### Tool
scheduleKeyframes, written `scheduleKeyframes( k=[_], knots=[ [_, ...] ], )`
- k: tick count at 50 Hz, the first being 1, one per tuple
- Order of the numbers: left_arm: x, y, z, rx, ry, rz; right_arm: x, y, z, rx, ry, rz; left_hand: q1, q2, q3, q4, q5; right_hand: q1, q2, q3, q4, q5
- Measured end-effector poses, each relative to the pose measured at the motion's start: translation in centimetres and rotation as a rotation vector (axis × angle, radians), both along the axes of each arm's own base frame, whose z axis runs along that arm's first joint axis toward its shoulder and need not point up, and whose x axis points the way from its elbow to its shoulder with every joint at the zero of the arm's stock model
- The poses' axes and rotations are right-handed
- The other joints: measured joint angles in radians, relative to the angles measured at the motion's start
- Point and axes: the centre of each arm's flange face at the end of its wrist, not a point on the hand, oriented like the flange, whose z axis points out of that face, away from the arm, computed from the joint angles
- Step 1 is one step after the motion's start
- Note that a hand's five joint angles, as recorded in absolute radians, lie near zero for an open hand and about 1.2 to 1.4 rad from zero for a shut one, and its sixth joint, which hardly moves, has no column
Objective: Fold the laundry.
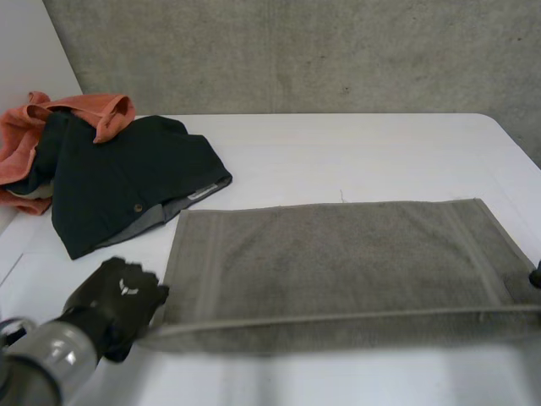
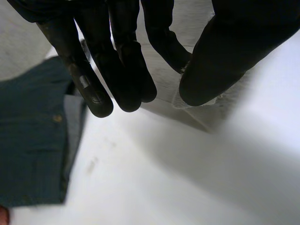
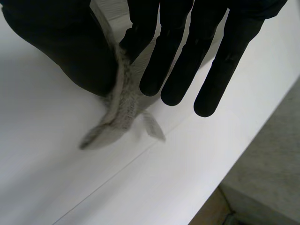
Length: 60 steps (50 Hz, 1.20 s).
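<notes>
Both near corners of the towel (image 1: 338, 262) lying on the table (image 1: 338, 144) are pinched in my left robot hand (image 1: 118, 298) and right robot hand (image 3: 61, 51); next I should carry them evenly to the far edge.

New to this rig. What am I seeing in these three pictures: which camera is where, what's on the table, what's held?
A two-armed robot with black hands. The wide picture comes from a camera between the arms, looking down; the other two come from a camera on each wrist, looking along the palm. On the white table a grey towel lies spread flat, with a dark garment and an orange cloth heaped beside it. The left hand pinches the towel's near left corner between thumb and finger; the right hand pinches its near right corner.
</notes>
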Motion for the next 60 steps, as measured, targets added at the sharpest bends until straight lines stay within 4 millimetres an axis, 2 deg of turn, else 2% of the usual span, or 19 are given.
scheduleKeyframes(
  k=[4, 7, 8, 10, 16, 26, 28, 29, 30, 31, 32, 33, 34, 37, 40, 45, 48, 53, 60],
  knots=[
    [-1.4, -3.0, -0.9, -0.071, 0.028, 0.000, -0.1, -2.3, -0.7, -0.073, -0.054, -0.011, 0.000, 0.000, 0.000, 0.000, 0.000, 0.000, 0.000, 0.000, 0.000, 0.006],
    [-3.1, -6.3, -1.7, -0.135, 0.059, -0.001, 0.7, -4.8, -1.4, -0.149, -0.096, 0.004, 0.000, 0.000, 0.000, 0.000, 0.004, 0.000, 0.000, 0.000, 0.000, 0.018],
    [-3.3, -6.5, -1.8, -0.140, 0.062, 0.000, 0.8, -5.0, -1.5, -0.155, -0.099, 0.007, 0.000, 0.000, 0.000, 0.000, 0.004, 0.000, 0.000, 0.000, 0.000, 0.020],
    [-4.6, -9.2, -2.4, -0.190, 0.081, 0.008, 2.0, -6.8, -1.8, -0.212, -0.116, 0.041, 0.000, 0.000, 0.000, 0.000, 0.009, 0.000, 0.000, 0.000, 0.000, 0.024],
    [-7.2, -14.4, -3.3, -0.293, 0.104, 0.060, 4.5, -10.6, -2.7, -0.320, -0.124, 0.094, 0.000, 0.000, 0.000, 0.000, 0.009, 0.000, 0.000, 0.000, 0.000, 0.027],
    [-10.0, -19.5, -5.1, -0.376, 0.113, 0.106, 6.6, -15.8, -4.3, -0.448, -0.144, 0.105, 0.000, 0.000, 0.000, 0.000, 0.009, 0.000, 0.000, 0.000, 0.000, 0.027],
    [-10.3, -20.0, -5.4, -0.383, 0.118, 0.104, 6.9, -16.5, -4.8, -0.462, -0.148, 0.110, -0.014, -0.037, -0.036, -0.033, -0.015, -0.210, -0.220, -0.217, -0.197, -0.170],
    [-10.5, -20.3, -5.5, -0.387, 0.122, 0.103, 7.2, -16.9, -5.1, -0.468, -0.151, 0.114, -0.193, -0.219, -0.216, -0.199, -0.175, -0.395, -0.407, -0.397, -0.376, -0.355],
    [-10.6, -20.4, -5.5, -0.388, 0.124, 0.102, 7.3, -17.0, -5.3, -0.470, -0.152, 0.116, -0.313, -0.304, -0.299, -0.305, -0.279, -0.476, -0.490, -0.476, -0.475, -0.458],
    [-10.9, -20.6, -5.6, -0.393, 0.130, 0.098, 7.6, -17.3, -5.7, -0.477, -0.156, 0.121, -0.663, -0.603, -0.593, -0.605, -0.576, -0.713, -0.732, -0.712, -0.709, -0.686],
    [-11.0, -20.7, -5.6, -0.395, 0.133, 0.095, 7.8, -17.5, -5.9, -0.483, -0.159, 0.123, -0.729, -0.686, -0.676, -0.669, -0.640, -0.806, -0.833, -0.815, -0.800, -0.790],
    [-11.2, -20.7, -5.6, -0.397, 0.137, 0.092, 8.1, -17.7, -6.1, -0.489, -0.164, 0.123, -0.895, -0.871, -0.846, -0.864, -0.830, -0.888, -0.918, -0.908, -0.912, -0.886],
    [-11.3, -20.7, -5.6, -0.400, 0.142, 0.090, 8.2, -17.8, -6.2, -0.495, -0.168, 0.121, -0.944, -0.932, -0.922, -0.940, -0.900, -0.912, -0.959, -0.952, -0.956, -0.923],
    [-11.7, -20.5, -5.3, -0.405, 0.155, 0.083, 8.6, -18.0, -6.1, -0.512, -0.191, 0.105, -0.955, -0.993, -0.980, -0.998, -0.947, -0.915, -0.976, -0.982, -0.987, -0.937],
    [-11.9, -20.0, -4.3, -0.412, 0.173, 0.080, 8.5, -17.7, -4.9, -0.525, -0.237, 0.062, -0.955, -0.994, -0.980, -0.998, -0.947, -0.915, -0.976, -0.982, -0.987, -0.937],
    [-11.2, -18.0, -2.0, -0.405, 0.203, 0.083, 7.2, -14.9, -1.1, -0.481, -0.363, -0.023, -0.955, -0.994, -0.980, -0.998, -0.947, -0.915, -0.976, -0.982, -0.987, -0.937],
    [-10.3, -16.5, -1.0, -0.389, 0.214, 0.085, 5.6, -13.1, -0.1, -0.404, -0.405, -0.057, -0.955, -0.994, -0.980, -0.998, -0.947, -0.894, -0.939, -0.945, -0.953, -0.906],
    [-9.0, -14.2, -0.7, -0.348, 0.229, 0.092, 2.5, -10.5, -1.0, -0.232, -0.459, -0.109, -0.955, -0.994, -0.980, -0.998, -0.947, -0.744, -0.800, -0.794, -0.805, -0.756],
    [-8.2, -12.6, -1.3, -0.306, 0.253, 0.102, -0.2, -9.4, -3.1, -0.141, -0.488, -0.161, -0.955, -0.994, -0.980, -0.998, -0.947, -0.741, -0.799, -0.789, -0.797, -0.741]
  ],
)
